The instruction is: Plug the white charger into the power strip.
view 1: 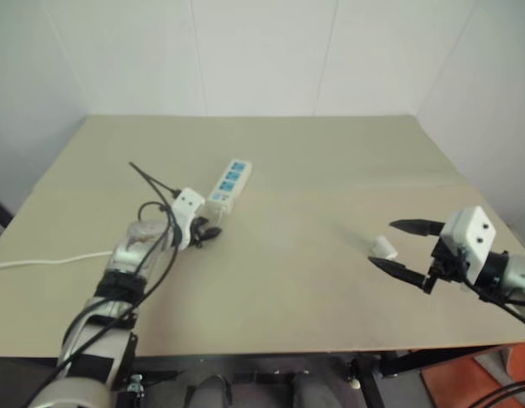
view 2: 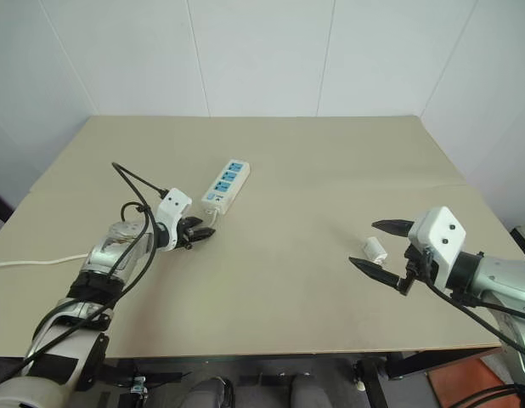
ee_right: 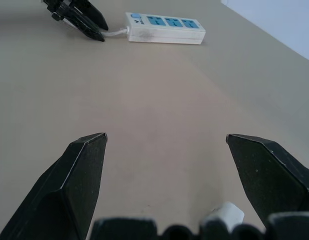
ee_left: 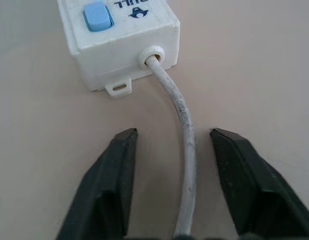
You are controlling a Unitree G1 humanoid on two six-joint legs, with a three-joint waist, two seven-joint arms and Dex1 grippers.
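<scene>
Beige laminate covers the table [view 2: 279, 178], which sits in a corner of plain white wall panels [view 2: 262, 55] that close off its far edge and both sides. The power strip [view 2: 227, 185] lies flat left of centre, its long axis running diagonally from the near left to the far right. Its three blue socket panels face up. Its switch end points toward the robot's left arm, and from that end a thin white cord [ee_left: 187, 145] trails back toward the near left edge of the table.

The left gripper [view 2: 200, 233] hovers low just short of the switch end. Its two black fingers [ee_left: 112, 180] are parted on either side of the cord without touching it.

The white charger [view 2: 375, 249] lies on the tabletop well to the right of the strip. It is a small rounded block lying on its side. The right gripper [view 2: 377, 246] is spread wide, held much higher than the charger, neither finger pressing against it.
</scene>
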